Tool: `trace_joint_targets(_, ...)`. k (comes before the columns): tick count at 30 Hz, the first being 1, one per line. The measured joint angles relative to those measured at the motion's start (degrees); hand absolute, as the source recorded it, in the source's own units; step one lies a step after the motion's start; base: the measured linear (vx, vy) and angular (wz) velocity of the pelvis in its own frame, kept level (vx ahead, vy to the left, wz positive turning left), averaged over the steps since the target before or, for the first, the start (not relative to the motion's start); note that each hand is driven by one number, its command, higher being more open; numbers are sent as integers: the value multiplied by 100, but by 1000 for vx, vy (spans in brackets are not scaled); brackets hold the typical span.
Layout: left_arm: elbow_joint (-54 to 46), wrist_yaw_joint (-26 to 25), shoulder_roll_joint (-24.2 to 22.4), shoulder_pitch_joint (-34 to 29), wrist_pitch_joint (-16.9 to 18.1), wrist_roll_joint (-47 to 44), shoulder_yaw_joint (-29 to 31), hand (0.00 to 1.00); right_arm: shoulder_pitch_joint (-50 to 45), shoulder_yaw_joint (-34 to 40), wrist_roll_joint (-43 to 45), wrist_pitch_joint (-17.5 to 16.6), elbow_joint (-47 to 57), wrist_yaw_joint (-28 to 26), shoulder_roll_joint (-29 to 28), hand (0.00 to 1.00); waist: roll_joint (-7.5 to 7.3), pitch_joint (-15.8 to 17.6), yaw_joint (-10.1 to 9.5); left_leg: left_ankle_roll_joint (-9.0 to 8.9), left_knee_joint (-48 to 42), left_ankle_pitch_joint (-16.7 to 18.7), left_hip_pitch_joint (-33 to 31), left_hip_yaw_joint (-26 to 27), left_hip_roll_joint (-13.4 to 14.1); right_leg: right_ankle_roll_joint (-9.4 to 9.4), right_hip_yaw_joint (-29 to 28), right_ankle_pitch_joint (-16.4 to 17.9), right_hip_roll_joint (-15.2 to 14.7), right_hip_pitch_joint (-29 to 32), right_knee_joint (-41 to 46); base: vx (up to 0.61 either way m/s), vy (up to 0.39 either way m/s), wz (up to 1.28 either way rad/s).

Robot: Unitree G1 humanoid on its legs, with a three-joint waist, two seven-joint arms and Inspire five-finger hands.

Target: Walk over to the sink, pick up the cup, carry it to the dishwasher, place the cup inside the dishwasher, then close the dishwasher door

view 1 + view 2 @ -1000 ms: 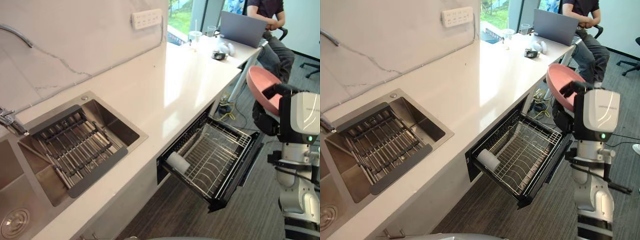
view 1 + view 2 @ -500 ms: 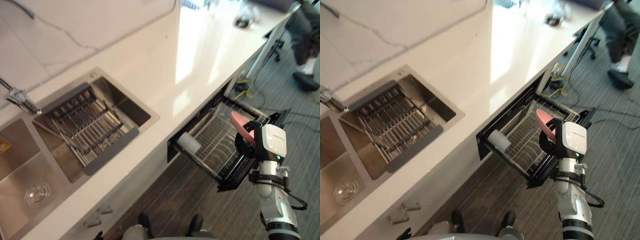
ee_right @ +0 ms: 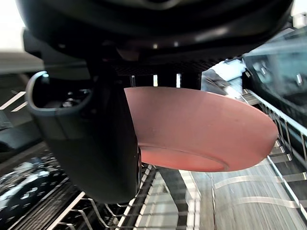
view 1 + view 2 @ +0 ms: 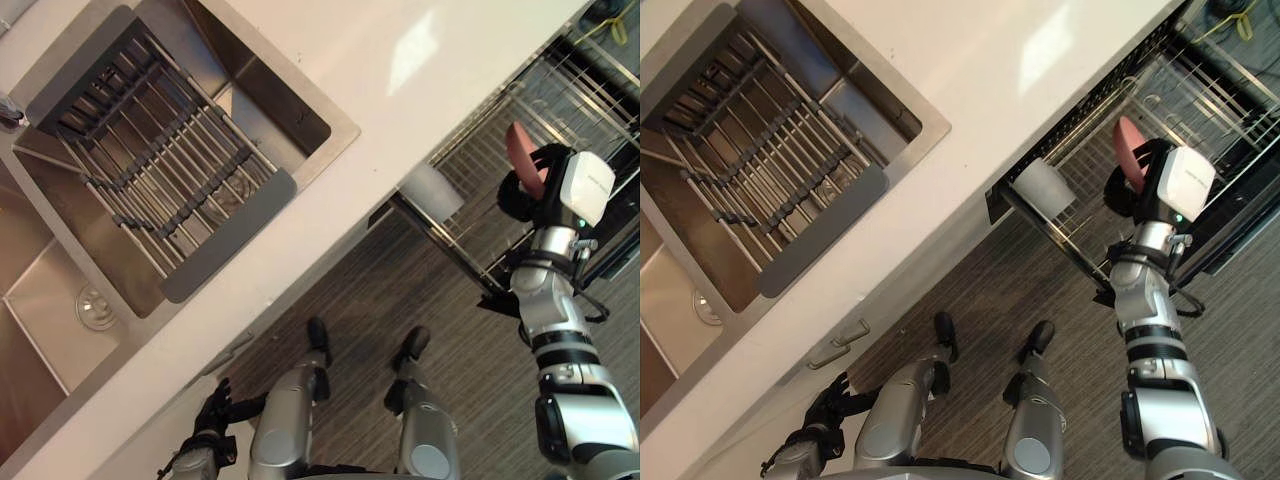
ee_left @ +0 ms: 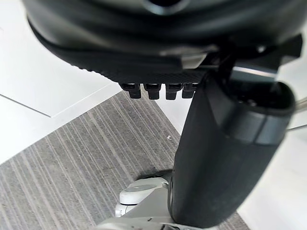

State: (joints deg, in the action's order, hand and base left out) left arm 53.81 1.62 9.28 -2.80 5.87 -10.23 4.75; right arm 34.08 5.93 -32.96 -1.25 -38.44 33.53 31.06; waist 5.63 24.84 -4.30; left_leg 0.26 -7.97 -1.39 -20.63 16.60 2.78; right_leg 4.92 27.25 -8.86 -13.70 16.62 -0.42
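A white counter (image 4: 340, 40) runs slantwise across the head views, from the lower left to the upper right. Its top is smooth and glossy, and a bright patch of light (image 4: 418, 50) reflects from it near the far end. Below the counter's front edge hangs a white cabinet front (image 4: 740, 420), and two slim metal handles (image 4: 852, 333) sit on it side by side. The floor (image 4: 470, 380) in front of the counter is grey carpet with fine, darker stripes running along it. The left wrist view shows the same striped carpet meeting plain white panels (image 5: 48, 81), with a thin straight seam between two of them.
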Motion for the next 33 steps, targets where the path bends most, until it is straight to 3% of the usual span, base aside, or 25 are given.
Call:
trace_joint_targets(5,-28,5,34,89,-12,-223,-255,100,189,-116,474,144,-424,3,118,0,81,41,-52,1,12,-1,-12,-80,-7,0,-53,0,-3,41,31,12,10,-3)
trace_joint_targets(6,-29,6,42,111,-19,-227,-298,100,189,-174,484,166,-463,0,162,100,98,49,-48,2,17,-3,-12,-84,-9,0,-58,1,-4,46,34,0,0,0)
trace_joint_targets(16,-17,91,20,199,-53,-375,-391,100,109,-169,1001,131,-561,-9,99,100,187,90,-1,-15,279,-222,74,-185,-60,-28,-24,-19,-7,38,38,-11,7,4)
trace_joint_targets(22,11,84,-48,197,-113,-150,-331,100,-666,266,1548,-330,501,-263,-266,100,164,67,58,-23,394,-238,482,-189,-85,-23,-30,-25,-8,-339,-3,0,0,0)
trace_joint_targets(26,70,68,-49,153,-194,214,-126,100,-1305,591,2015,-684,1474,-479,-682,100,-41,-181,161,-37,478,-245,716,-178,-88,-1,-40,-37,20,-570,-113,5,9,-2)
trace_joint_targets(29,162,47,-50,39,-260,387,-69,100,-1689,939,2278,-768,1794,-513,-906,100,-258,-561,214,-47,570,-239,966,-136,-100,31,-67,-56,39,-803,-242,36,18,-6)
trace_joint_targets(33,220,86,-115,-99,-269,474,71,100,-1932,1552,2683,-774,1976,-500,-914,100,-395,-875,232,-61,679,-229,1250,-26,-95,49,-156,-61,51,-1007,-312,27,17,-14)
